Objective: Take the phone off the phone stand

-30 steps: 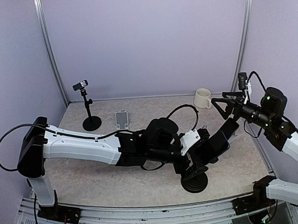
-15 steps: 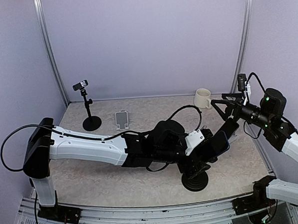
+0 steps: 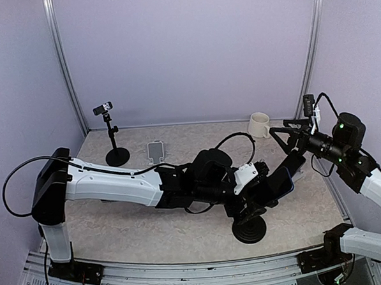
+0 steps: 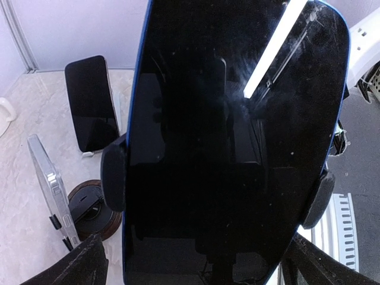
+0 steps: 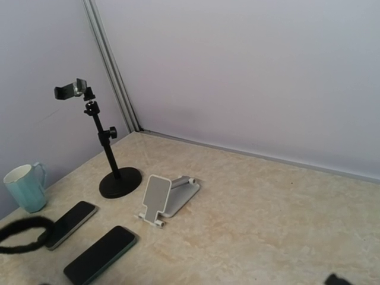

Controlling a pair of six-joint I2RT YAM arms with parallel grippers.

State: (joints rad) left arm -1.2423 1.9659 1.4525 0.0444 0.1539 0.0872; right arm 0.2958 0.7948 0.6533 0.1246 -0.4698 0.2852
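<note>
**A:** Where is the phone right now?

**B:** The phone (image 4: 231, 148) is still in the phone stand (image 3: 249, 231). The clamp pads (image 4: 113, 173) grip its two long edges, and it sits tilted above the stand's round black base, towards the front right of the tabletop (image 3: 118, 229).

**A:** So nothing is out yet?

**B:** No, I'd say the removal itself hasn't begun. What looks done is the approach: the left arm (image 3: 116, 185) reaches across the tabletop and the dark screen fills the middle of its wrist camera's view.

**A:** And the left jaws?

**B:** They are spread wide, one on each side of the phone's near end. Neither seems to press on it, though the gap on the right side is thin and I can't be sure it's clear.

**A:** The right jaws?

**B:** Released too, and holding nothing. The right arm (image 3: 344, 141) hangs above the right side, past the stand, not far from the mug (image 3: 260, 124).

**A:** What is left, then?

**B:** As I judge it, nearly everything: clench on the phone's edges, draw it out of the clamp, and set it down. The clamp may hold tight, so the stand could tip or lift with the phone unless the base is steadied.

**A:** Anything else lying about?

**B:** Two spare phones (image 5: 68, 223) lie flat on the tabletop, with a tripod stand (image 5: 111, 160) and a folding stand (image 5: 165, 199) well apart at the back.
</note>
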